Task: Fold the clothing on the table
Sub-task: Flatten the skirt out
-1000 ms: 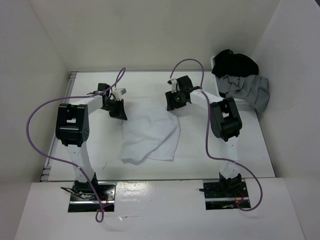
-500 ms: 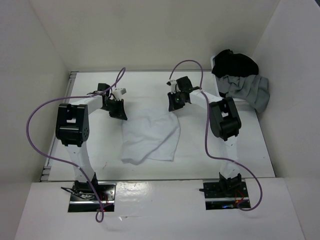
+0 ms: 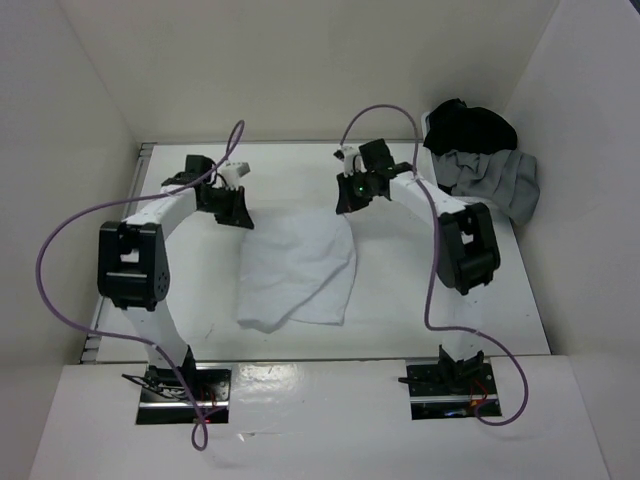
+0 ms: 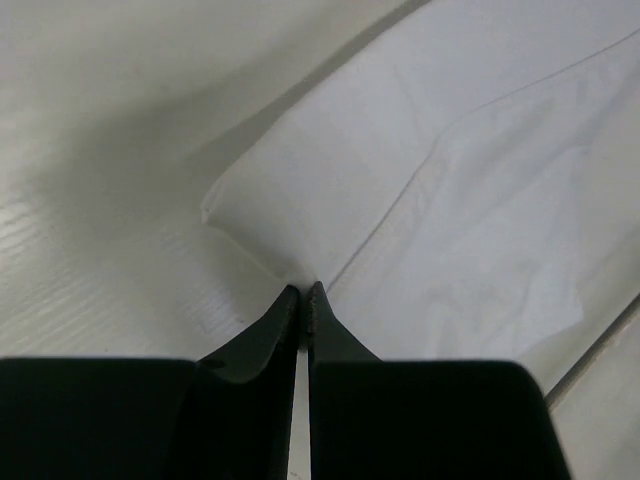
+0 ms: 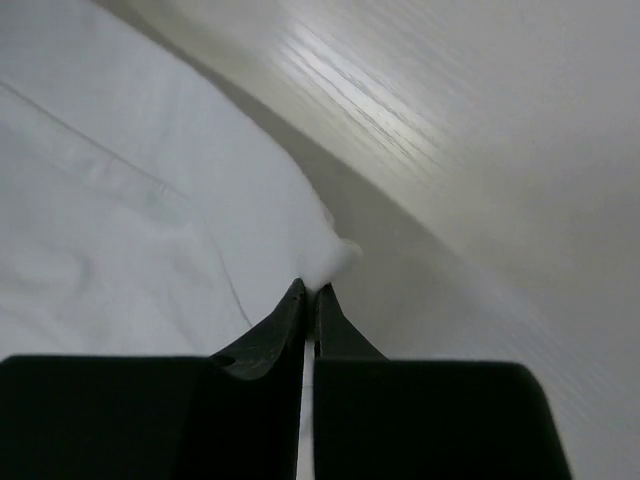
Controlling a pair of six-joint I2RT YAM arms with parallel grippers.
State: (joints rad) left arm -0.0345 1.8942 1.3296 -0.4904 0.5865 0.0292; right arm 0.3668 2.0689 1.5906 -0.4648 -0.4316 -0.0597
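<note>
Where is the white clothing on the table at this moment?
In the top view, the white clothing lies in the middle, its far corners pinched by the left claw and right claw.

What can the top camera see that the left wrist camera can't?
Only the top camera shows the right gripper and the grey garment and black garment piled in the far right corner. Only the left wrist camera shows the left gripper pinching a corner up close. Both show the white clothing, the table and that gripper.

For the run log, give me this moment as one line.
left hand: shut on white garment, far left corner | right hand: shut on far right corner | garment on table
</note>
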